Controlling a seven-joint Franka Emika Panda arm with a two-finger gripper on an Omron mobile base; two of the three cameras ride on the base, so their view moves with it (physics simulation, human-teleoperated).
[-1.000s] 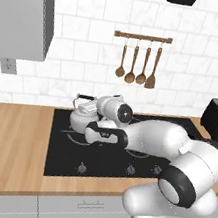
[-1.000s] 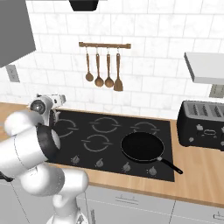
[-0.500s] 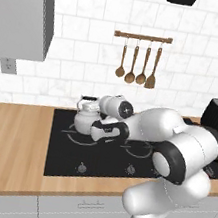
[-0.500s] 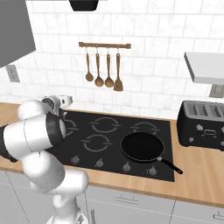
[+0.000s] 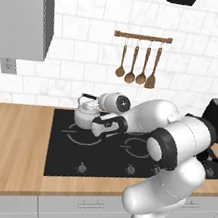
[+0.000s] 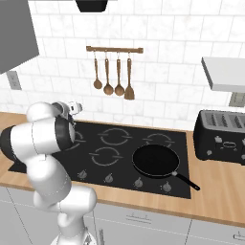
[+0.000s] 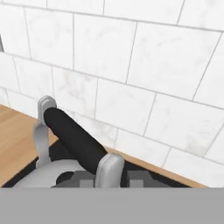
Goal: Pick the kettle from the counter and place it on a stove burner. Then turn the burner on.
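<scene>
kettle (image 5: pixel 85 115) on black cooktop (image 5: pixel 73 153), no readable writing

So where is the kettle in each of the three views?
Left base view: the kettle stands at the cooktop's back left corner, left of centre, beside the gripper.
Right base view: I cannot make it out; the arm stands before that back left corner of the cooktop.
Hand view: its black handle runs across the lower left.
Shared landmark: the cooktop.
</scene>
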